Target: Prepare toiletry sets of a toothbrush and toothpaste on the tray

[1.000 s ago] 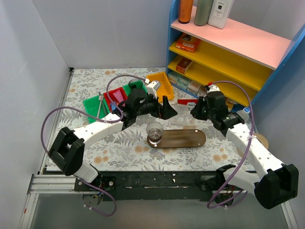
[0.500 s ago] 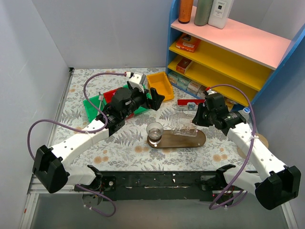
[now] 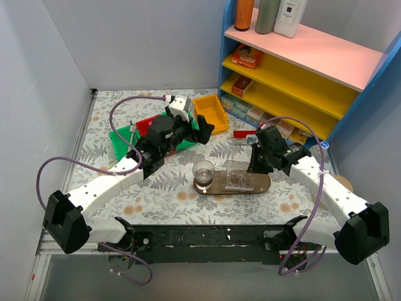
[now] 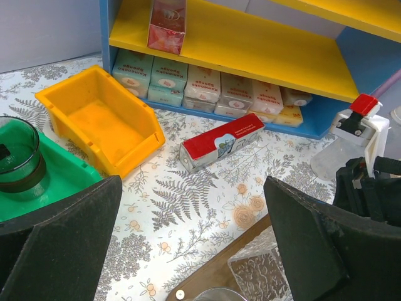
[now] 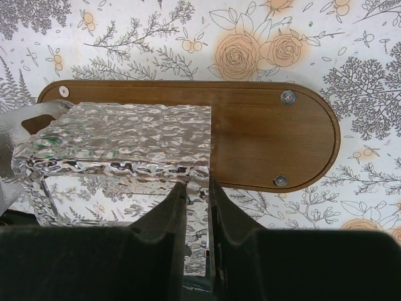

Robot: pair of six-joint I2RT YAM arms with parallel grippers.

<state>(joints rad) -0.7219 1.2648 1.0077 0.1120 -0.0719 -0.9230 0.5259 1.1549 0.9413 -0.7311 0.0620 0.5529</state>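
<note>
The dark-brown oval tray [image 3: 262, 183] lies at the table's middle, also in the right wrist view [image 5: 269, 141]. A clear cup [image 3: 203, 172] stands on its left end. My right gripper [image 3: 252, 164] is shut on the wall of a clear textured box [image 3: 237, 177], held at the tray's middle; I cannot tell if it touches the wood. The right wrist view shows the box [image 5: 125, 141] pinched at my gripper [image 5: 197, 183]. My left gripper [image 3: 204, 127] is open and empty, above the table near the yellow bin. No toothpaste tubes show.
Red [image 3: 143, 125], green [image 3: 122, 141] and yellow [image 3: 211, 110] bins stand at the back left; a thin pale stick stands in the green one. A red-white carton [image 4: 222, 141] lies before the blue shelf unit [image 3: 301, 69]. A spray bottle [image 4: 351, 135] stands at right.
My right gripper has brought the clear box down over the tray's middle. My left arm drew back from the tray towards the bins and now holds still.
</note>
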